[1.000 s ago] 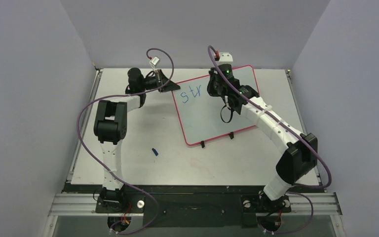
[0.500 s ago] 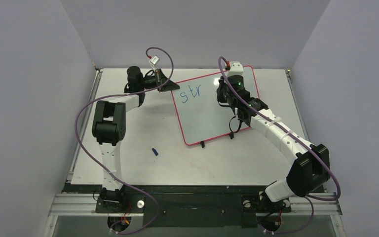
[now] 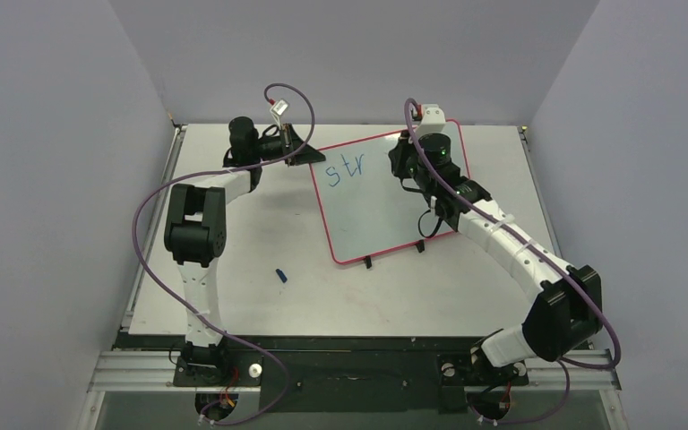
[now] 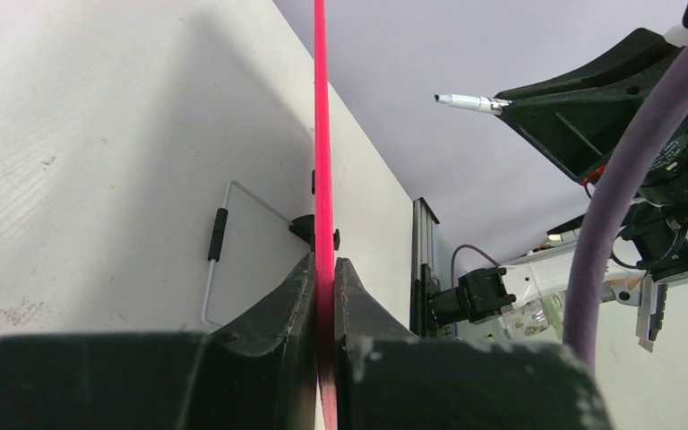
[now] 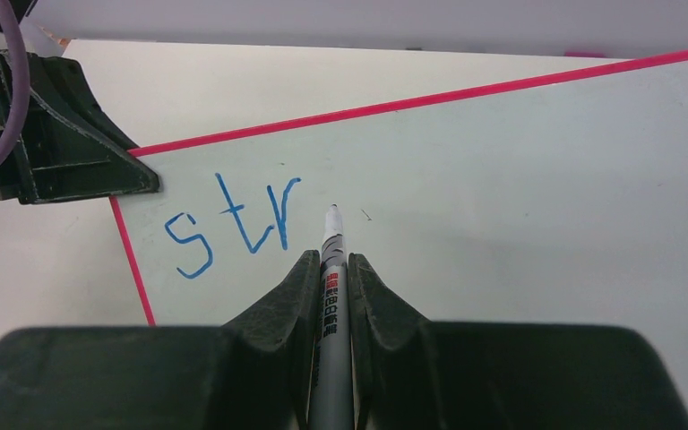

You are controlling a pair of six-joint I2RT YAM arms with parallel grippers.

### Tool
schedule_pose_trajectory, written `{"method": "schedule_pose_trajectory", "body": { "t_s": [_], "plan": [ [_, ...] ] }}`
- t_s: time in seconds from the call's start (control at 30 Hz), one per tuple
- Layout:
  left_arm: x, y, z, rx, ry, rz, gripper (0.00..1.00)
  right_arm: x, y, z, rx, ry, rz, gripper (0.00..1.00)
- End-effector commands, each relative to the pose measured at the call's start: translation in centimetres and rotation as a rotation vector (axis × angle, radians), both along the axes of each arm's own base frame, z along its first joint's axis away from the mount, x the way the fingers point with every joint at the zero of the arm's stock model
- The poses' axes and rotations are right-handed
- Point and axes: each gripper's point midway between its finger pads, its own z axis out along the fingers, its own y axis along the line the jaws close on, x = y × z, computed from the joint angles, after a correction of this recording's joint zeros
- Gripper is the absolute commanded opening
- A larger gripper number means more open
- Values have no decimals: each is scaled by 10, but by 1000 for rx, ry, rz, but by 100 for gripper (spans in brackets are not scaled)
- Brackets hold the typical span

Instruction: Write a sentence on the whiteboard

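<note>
Left hand: clamped on whiteboard red rim. Right hand: closed around marker, tip ahead of fingers, just right of sentence, reading "str".

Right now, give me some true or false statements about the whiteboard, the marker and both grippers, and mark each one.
1. The whiteboard carries the blue letters "str". True.
2. The right gripper is empty. False: it is shut on a marker.
3. The left gripper clamps the whiteboard's red rim. True.
4. The marker is capped. False: its tip is bare.
5. Three full lines are written. False: only those three letters show.
</note>
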Motion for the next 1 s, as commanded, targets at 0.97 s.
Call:
{"method": "schedule_pose_trajectory", "body": {
  "t_s": [0.97],
  "plan": [
    [-17,-2,46,-10,-160,-47,0,48,41,-37,29,83,49,0]
  ]
}}
